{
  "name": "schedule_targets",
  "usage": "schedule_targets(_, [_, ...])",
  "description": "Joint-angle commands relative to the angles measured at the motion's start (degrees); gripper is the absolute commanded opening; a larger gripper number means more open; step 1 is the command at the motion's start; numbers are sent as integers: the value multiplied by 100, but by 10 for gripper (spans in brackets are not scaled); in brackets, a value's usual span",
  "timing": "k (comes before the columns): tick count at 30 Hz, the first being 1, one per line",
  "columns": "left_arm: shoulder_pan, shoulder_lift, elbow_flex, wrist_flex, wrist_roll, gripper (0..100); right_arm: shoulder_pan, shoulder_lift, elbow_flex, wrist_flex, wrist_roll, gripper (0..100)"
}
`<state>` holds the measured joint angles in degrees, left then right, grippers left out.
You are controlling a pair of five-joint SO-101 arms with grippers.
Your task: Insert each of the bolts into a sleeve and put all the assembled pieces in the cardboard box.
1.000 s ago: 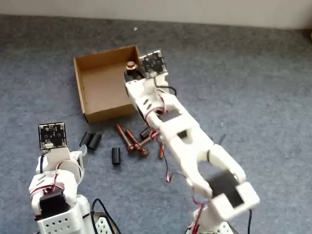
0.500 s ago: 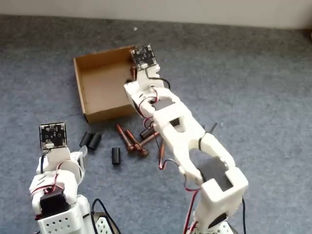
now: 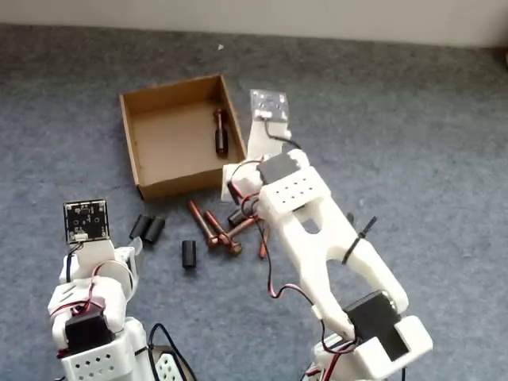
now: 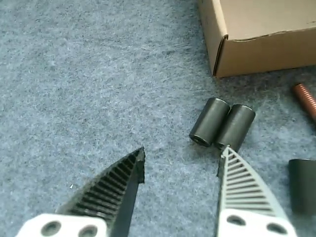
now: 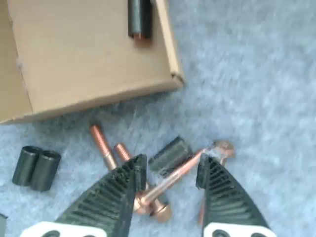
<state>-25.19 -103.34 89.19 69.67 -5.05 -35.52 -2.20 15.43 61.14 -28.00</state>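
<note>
The cardboard box stands at the back left, and one assembled bolt-in-sleeve piece lies inside by its right wall, also seen in the right wrist view. Several copper bolts and a black sleeve lie in a heap in front of the box. My right gripper hangs open and empty over that heap, with a bolt and the sleeve below its fingers. My left gripper is open just short of two side-by-side black sleeves.
A single black sleeve stands apart between the sleeve pair and the bolts. The box's near corner lies beyond the left gripper. Grey carpet stretches free to the right and at the back.
The right gripper was over the box with the assembled piece, let it go inside, and drew back above the bolt heap. The left arm has not moved.
</note>
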Motion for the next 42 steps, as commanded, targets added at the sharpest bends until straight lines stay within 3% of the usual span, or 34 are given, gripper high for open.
schedule_targets(1, [-75, -40, -31, -26, -62, 255, -215, 198, -338, 119, -484, 159])
schedule_targets(6, [-75, -40, -31, -9, -62, 255, -347, 620, -347, -57, -897, 159])
schedule_targets(18, [-75, -40, -31, -9, -62, 255, -365, 1429, -347, -822, -897, 159])
schedule_targets(32, [-75, -40, -22, 9, -62, 255, -365, 2290, -347, -822, -870, 158])
schedule_targets(38, [-75, -40, 66, -26, -62, 255, -330, 2299, -338, -813, -651, 5])
schedule_targets(42, [-75, -40, 75, -26, -62, 255, -347, 1947, -497, -444, -193, 4])
